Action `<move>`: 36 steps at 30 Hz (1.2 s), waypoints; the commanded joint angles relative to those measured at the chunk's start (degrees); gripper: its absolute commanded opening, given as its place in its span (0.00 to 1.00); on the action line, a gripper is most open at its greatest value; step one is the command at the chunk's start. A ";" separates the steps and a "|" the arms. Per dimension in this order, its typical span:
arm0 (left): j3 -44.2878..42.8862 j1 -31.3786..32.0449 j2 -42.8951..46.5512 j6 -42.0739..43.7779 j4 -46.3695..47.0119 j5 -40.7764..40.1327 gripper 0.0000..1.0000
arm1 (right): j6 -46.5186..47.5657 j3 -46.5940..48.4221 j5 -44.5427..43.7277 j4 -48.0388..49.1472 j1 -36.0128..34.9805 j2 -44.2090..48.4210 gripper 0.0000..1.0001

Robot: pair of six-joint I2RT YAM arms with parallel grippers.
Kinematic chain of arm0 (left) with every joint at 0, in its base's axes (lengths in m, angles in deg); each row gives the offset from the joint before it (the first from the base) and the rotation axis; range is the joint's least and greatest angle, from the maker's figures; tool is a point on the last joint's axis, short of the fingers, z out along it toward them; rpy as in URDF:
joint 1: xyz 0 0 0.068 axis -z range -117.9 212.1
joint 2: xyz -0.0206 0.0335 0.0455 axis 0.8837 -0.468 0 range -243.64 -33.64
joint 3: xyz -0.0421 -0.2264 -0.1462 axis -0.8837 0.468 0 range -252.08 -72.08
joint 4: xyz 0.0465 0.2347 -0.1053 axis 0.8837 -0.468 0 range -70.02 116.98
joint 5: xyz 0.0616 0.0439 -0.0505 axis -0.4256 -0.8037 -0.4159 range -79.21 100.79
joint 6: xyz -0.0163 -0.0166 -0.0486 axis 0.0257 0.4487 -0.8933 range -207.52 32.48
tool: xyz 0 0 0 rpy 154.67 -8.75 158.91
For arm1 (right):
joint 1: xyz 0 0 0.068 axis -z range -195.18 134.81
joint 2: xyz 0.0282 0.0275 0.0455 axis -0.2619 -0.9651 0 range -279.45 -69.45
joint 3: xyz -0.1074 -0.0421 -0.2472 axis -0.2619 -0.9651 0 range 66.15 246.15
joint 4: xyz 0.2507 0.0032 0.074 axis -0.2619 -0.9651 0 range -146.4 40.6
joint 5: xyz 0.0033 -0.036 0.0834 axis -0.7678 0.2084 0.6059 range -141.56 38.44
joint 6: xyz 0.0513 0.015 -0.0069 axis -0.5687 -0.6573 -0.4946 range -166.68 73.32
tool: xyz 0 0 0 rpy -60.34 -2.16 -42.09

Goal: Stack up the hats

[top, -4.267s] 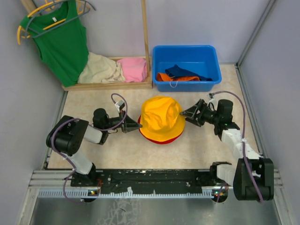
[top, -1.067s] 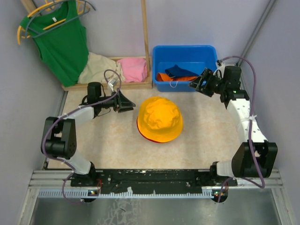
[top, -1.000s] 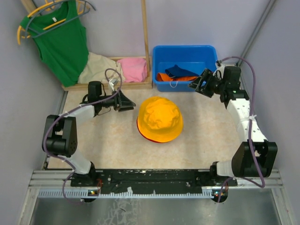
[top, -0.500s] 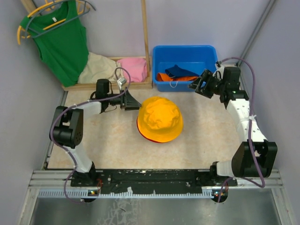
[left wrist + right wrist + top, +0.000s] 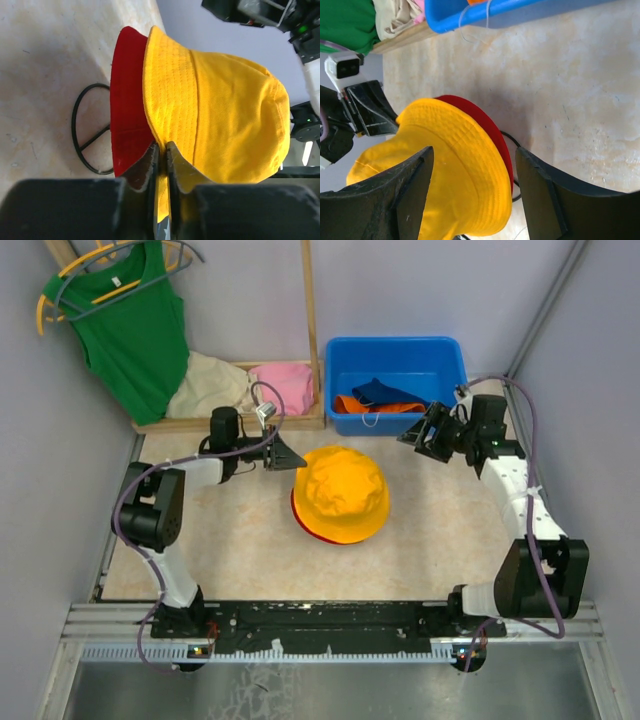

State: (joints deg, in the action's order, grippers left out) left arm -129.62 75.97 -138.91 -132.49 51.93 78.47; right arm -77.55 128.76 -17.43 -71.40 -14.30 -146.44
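Now one yellow hat (image 5: 342, 492) tops one red hat (image 5: 127, 120) before the blue bin (image 5: 395, 343) holding two more hats (image 5: 385, 392); left gripper (image 5: 296, 460) closed, right gripper (image 5: 412, 435) open, empty

The upper hat (image 5: 343, 490) sat on the lower hat (image 5: 127, 110) at mid-counter (image 5: 220, 540), the bin (image 5: 395, 343) behind-right holding two more hats (image 5: 388, 396), folded clothes (image 5: 250, 388) left of it.
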 commanded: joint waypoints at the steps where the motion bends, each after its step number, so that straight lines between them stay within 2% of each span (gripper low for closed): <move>1: 1.55 0.46 -1.68 -3.98 7.97 2.27 0.07 | 0.39 -1.97 1.03 1.43 -0.09 2.01 0.66; 4: 3.37 0.46 -2.00 -3.93 8.69 2.07 0.00 | 0.24 -3.76 1.89 1.42 0.00 2.84 0.66; 10: 7.96 0.46 -2.39 -4.62 11.29 1.32 0.00 | -0.42 -6.24 1.46 2.30 0.04 5.01 0.66; 15: 9.69 0.44 -2.20 -4.84 12.14 1.32 0.01 | -0.55 -4.58 1.04 2.76 -0.01 4.71 0.66; 17: 9.57 0.38 -2.12 -5.59 12.81 1.67 0.05 | -0.54 -3.40 0.83 2.94 -0.01 3.91 0.66; 20: 9.08 0.17 -1.83 -7.18 13.90 1.87 0.24 | -0.57 -0.60 -0.17 4.02 0.06 1.61 0.66; 22: 9.08 -0.48 -1.07 -7.53 13.67 0.97 0.38 | -0.36 2.39 -1.34 5.04 -0.05 -0.96 0.66; 25: 9.26 -2.24 1.47 -5.87 10.69 -1.44 0.47 | -0.33 8.75 -3.26 6.37 -0.15 -6.04 0.66; 31: 5.80 -5.18 5.19 0.79 -2.43 -5.72 0.47 | 4.31 25.05 -11.94 4.29 -3.06 -21.07 0.69; 36: 3.83 -7.18 7.26 1.84 -6.79 -7.04 0.47 | 10.23 41.60 -21.15 -0.27 -6.49 -34.69 0.76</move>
State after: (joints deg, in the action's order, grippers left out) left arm -123.26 70.09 -134.39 -133.93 51.34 73.38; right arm -73.38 159.64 -29.52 -69.15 -17.93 -173.74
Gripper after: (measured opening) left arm 0.470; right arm 0.732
